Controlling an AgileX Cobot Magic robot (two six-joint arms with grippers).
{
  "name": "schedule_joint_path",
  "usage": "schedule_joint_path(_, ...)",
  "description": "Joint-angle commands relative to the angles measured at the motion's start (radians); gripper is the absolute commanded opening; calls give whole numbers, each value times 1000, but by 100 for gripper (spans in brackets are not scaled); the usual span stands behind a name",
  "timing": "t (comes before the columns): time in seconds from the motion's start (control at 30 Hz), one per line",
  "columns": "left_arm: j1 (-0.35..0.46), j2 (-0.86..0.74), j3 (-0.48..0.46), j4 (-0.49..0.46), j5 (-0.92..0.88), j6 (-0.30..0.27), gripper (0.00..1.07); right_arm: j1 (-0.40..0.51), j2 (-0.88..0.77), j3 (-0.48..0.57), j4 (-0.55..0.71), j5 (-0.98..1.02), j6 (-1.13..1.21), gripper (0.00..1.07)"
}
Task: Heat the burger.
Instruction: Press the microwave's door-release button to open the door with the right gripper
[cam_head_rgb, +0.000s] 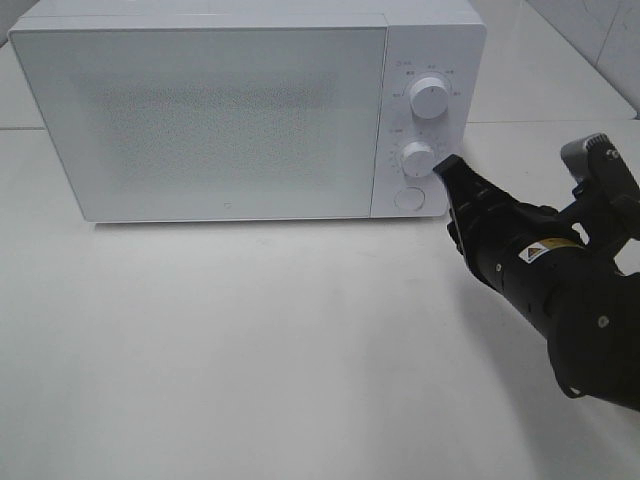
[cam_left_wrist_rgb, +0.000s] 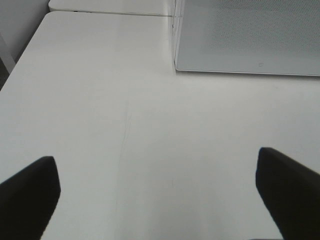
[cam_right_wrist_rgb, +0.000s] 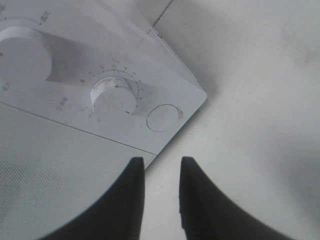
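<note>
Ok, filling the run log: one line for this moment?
microwave shut; right gripper near lower dial; left gripper open; burger unseen

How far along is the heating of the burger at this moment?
Not started yet: the microwave door is shut and no burger is in sight; whether it is inside, the frosted door hides. In hand: the right gripper, jaws narrowly apart, points at the lower knob without holding it. Still to do: turning that knob. The left gripper hangs open, idle.
</note>
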Motion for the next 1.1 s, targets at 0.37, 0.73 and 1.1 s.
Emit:
schedule_joint_path(0.37,-5,-5,1,-8,-13,-1,100,6,0,-10,0,-3,524,3)
schedule_joint_path(0.73,-5,-5,1,-8,-13,-1,100,3,32,-20,-20,-70,569,0)
schedule_joint_path(1.1,-5,-5,1,-8,-13,-1,100,3,148,-113,-68,-70,647,0)
